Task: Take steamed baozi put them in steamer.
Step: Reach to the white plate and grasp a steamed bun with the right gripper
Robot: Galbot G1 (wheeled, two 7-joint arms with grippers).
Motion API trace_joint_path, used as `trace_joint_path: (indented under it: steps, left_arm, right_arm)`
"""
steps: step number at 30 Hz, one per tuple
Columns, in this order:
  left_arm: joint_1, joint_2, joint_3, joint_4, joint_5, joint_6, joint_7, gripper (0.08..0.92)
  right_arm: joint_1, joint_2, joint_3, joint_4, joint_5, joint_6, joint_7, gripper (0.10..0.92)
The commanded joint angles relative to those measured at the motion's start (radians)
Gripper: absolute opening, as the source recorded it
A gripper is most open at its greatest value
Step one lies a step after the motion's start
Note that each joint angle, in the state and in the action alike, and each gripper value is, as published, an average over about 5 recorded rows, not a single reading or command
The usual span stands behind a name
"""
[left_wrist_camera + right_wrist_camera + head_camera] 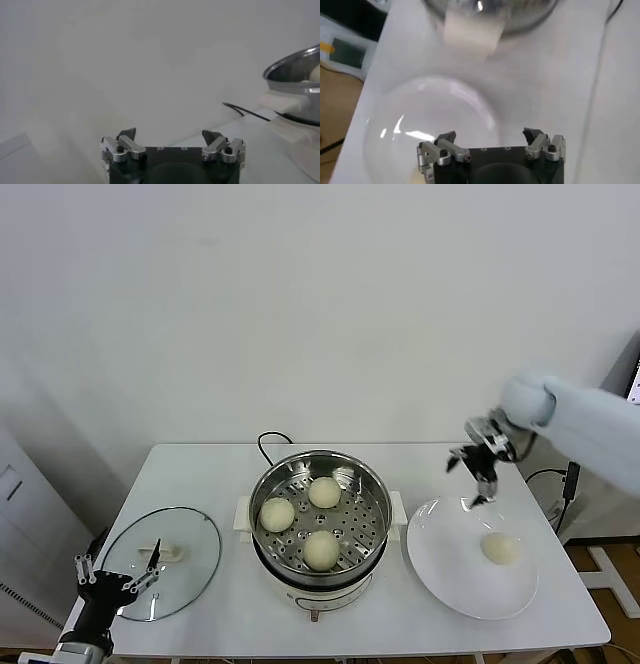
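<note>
From the head view, three pale round steamed baozi (322,549) sit in the shiny steel steamer (372,489); a fourth lies on the flat white plate (450,569).

The left gripper (170,136) idles, fingers spread.

The right gripper (491,135) hovers empty, agape, over the plate.

Three baozi (321,549) in steamer (376,484)

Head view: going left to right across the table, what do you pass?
Left gripper, parked at the table's left edge → glass lid → steamer holding three baozi → white plate with one baozi, right gripper hovering above its far edge.
</note>
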Motion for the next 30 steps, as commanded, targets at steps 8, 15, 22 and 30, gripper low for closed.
trace_joint_path:
  steps: [8, 15, 22, 30]
  left_arm:
    - [0.004, 0.003, 0.009, 0.006, 0.022, 0.005, -0.001, 0.823]
    - [0.005, 0.007, 0.004, 0.004, 0.02, 0.007, -0.002, 0.823]
    - [0.018, 0.007, -0.004, 0.008, 0.013, -0.002, -0.001, 0.823]
    - [0.02, 0.008, -0.007, 0.002, 0.011, -0.004, -0.001, 0.823]
  right_arm:
    - [-0.379, -0.072, 0.265, -0.09, -0.228, -0.01, 0.047, 0.823]
    - [-0.381, -0.044, 0.263, -0.104, -0.238, -0.014, 0.065, 0.823]
    - [-0.395, -0.03, 0.278, -0.113, -0.24, -0.02, 0.087, 0.815]
    - [-0.367, -0.04, 0.267, -0.077, -0.232, -0.031, 0.086, 0.633]
